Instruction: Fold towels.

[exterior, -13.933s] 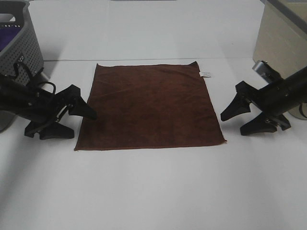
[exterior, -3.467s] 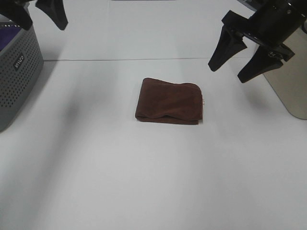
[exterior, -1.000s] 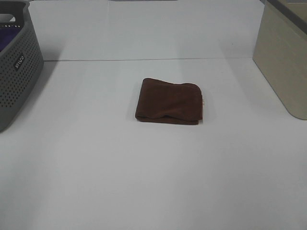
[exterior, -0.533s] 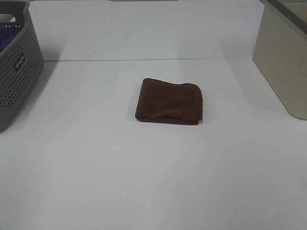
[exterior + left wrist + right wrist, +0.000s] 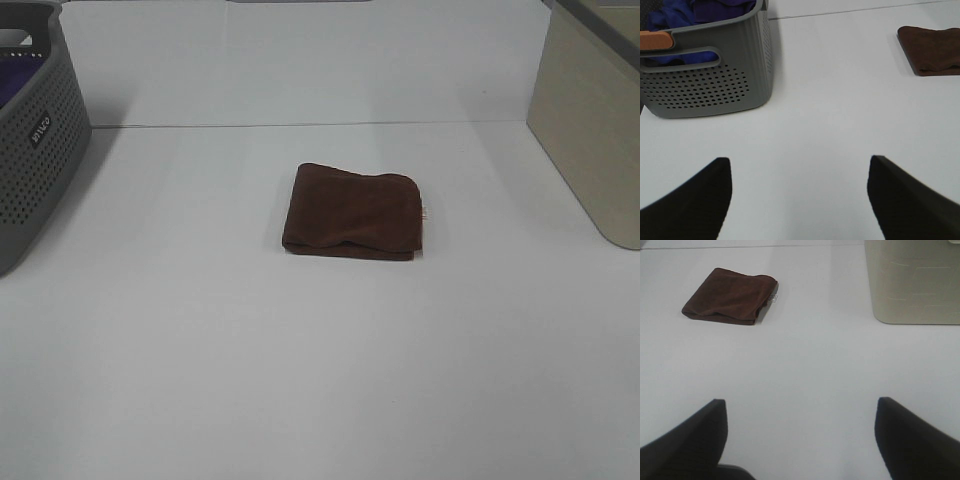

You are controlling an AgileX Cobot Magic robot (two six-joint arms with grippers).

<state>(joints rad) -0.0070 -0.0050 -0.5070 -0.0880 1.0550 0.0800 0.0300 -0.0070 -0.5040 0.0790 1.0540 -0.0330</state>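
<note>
The dark brown towel (image 5: 353, 211) lies folded into a small rectangle in the middle of the white table, with its white tag at the right edge. It also shows in the left wrist view (image 5: 932, 50) and the right wrist view (image 5: 730, 295). Neither arm shows in the exterior high view. My left gripper (image 5: 799, 195) is open and empty, far from the towel, near the grey basket. My right gripper (image 5: 801, 437) is open and empty, away from the towel, near the beige bin.
A grey perforated basket (image 5: 30, 140) with purple and blue cloth inside (image 5: 695, 12) stands at the left edge. A beige bin (image 5: 590, 120) stands at the right edge (image 5: 912, 285).
The towel went from spread flat to folded. Both arms then lifted away and left the exterior high view. Nothing has moved over the last second.
</note>
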